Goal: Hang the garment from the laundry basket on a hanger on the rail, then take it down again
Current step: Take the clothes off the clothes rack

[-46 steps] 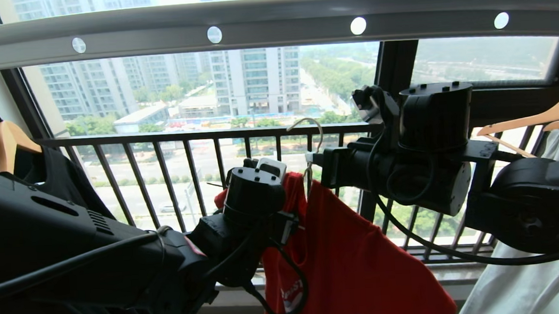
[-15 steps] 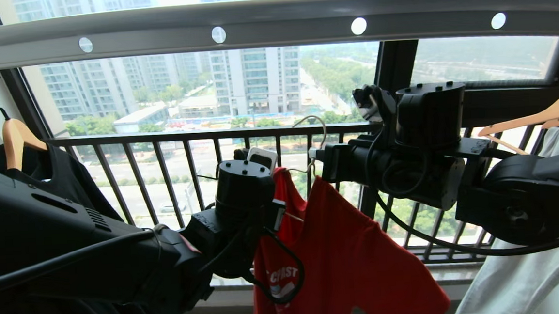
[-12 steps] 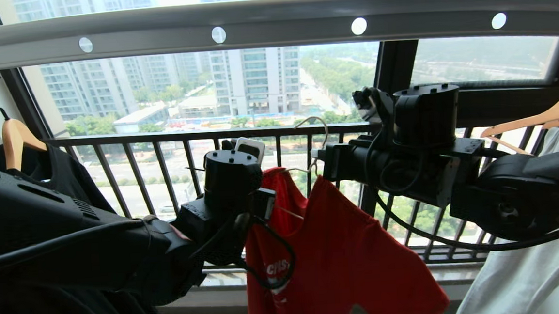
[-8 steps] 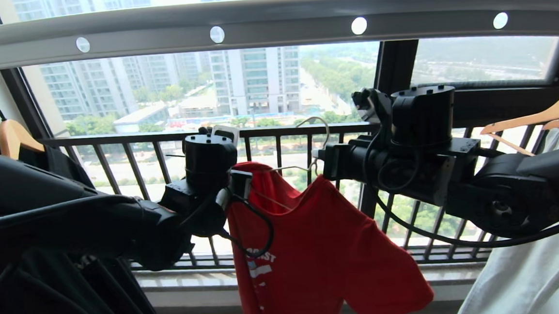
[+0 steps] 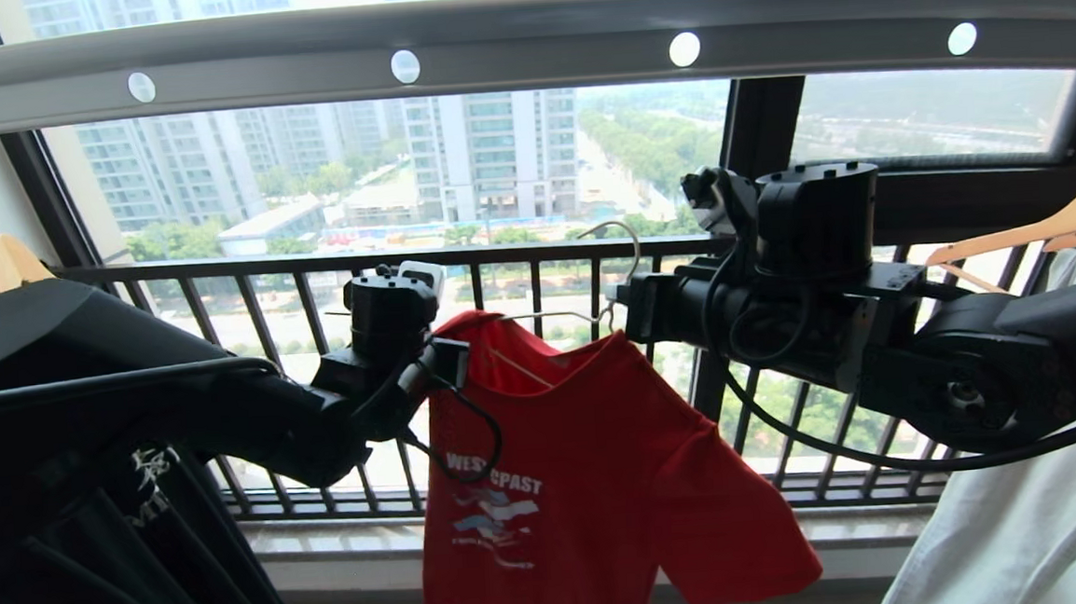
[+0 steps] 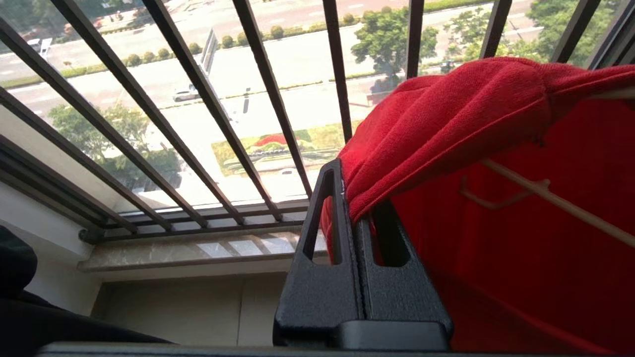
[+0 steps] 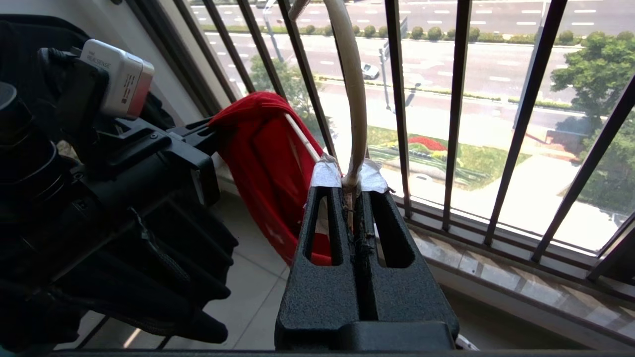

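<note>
Left gripper [image 6: 354, 198] has swung leftward, jaws clenched on garment [image 5: 596, 485] shoulder; right gripper [image 7: 353, 191] grips hanger [image 7: 349, 84] neck.

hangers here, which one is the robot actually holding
The thin white wire hanger carrying the red T-shirt, pinched at its neck by the right gripper; the wooden hangers go untouched.

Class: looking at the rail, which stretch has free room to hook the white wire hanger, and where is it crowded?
The rail is bare across its middle, above the red T-shirt on the white wire hanger. Its ends are crowded: a wooden hanger with a black T-shirt at the left, a wooden hanger with a white shirt at the right.
</note>
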